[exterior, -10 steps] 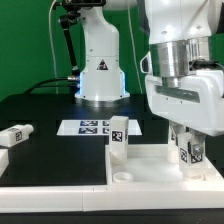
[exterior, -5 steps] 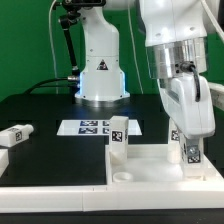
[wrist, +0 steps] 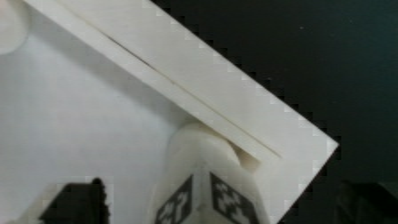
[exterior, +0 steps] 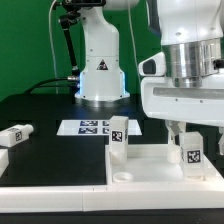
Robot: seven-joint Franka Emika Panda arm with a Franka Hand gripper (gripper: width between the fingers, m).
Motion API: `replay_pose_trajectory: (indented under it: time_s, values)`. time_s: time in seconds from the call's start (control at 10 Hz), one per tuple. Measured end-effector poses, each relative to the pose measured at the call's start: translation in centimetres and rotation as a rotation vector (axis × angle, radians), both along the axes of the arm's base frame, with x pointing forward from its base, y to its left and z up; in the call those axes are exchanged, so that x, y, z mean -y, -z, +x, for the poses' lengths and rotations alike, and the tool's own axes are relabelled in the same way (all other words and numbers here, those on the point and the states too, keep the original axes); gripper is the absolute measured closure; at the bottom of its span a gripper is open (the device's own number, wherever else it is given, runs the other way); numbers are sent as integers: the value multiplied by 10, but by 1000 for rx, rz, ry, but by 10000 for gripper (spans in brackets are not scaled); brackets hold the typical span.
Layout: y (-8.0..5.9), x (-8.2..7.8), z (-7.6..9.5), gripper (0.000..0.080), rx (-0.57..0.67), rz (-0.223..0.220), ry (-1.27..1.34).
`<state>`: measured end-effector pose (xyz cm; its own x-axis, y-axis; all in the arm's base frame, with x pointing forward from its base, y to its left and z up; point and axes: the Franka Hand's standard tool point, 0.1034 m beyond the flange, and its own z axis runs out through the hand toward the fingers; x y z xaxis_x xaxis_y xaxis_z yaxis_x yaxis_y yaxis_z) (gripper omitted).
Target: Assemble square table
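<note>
The white square panel (exterior: 150,168) lies flat at the front right of the black table. One short tagged leg post (exterior: 118,136) stands upright at its back-left corner. A second tagged leg post (exterior: 193,155) stands at its right corner. My gripper (exterior: 194,142) hangs straight over that second post, open, with a finger on each side and a gap to each. In the wrist view the post (wrist: 210,185) rises between the dark fingertips (wrist: 80,202), above the panel's rim (wrist: 196,75). A third leg post (exterior: 15,133) lies loose at the exterior view's left.
The marker board (exterior: 92,127) lies flat behind the panel. The arm's white base (exterior: 100,72) stands at the back centre. A white border bar (exterior: 50,178) runs along the table's front and left edge.
The hand has turned about its vertical axis over the right post, from angled through edge-on to broadside. The right post has turned in place; the other posts and panel have not visibly moved.
</note>
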<state>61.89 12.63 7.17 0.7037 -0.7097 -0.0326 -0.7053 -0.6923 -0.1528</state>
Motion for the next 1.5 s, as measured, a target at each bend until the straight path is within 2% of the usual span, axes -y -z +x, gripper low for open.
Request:
replay_pose_trajectory:
  time_s: [0.3,0.6,0.7,0.8,0.9,1.1,1.2,1.5]
  values:
    - [1,9,3,151,59,-81,-538]
    - [3,9,2,180,60,-82,-558]
    - [3,9,2,368,58,-81,-547]
    - [3,8,2,368,49,-73,-463]
    - [3,8,2,512,40,-66,-381]
    - [3,7,2,512,23,-52,-227]
    - [2,7,2,512,7,-32,-57]
    - [2,6,3,511,-49,64,426]
